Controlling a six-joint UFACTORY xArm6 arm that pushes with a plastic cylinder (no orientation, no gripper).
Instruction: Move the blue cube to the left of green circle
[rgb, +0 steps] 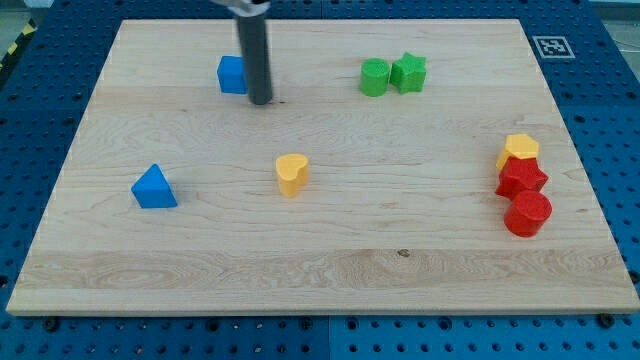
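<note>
No readable words, brands or numbers anywhere. Only one sign: a black-and-white square fiducial marker (549, 45), printed on a white tag, just off the wooden board's (320, 270) corner at the view's top right, lying on the blue perforated table (610, 120). Pattern too small to decode.

A pale wooden counter (330, 250) is seen carrying a blue cube (231, 75), green circle (374, 77), green star (408, 73), blue triangle (153, 188), yellow heart (291, 174), yellow hexagon (520, 149), red star (522, 178) and red cylinder (527, 214).
</note>
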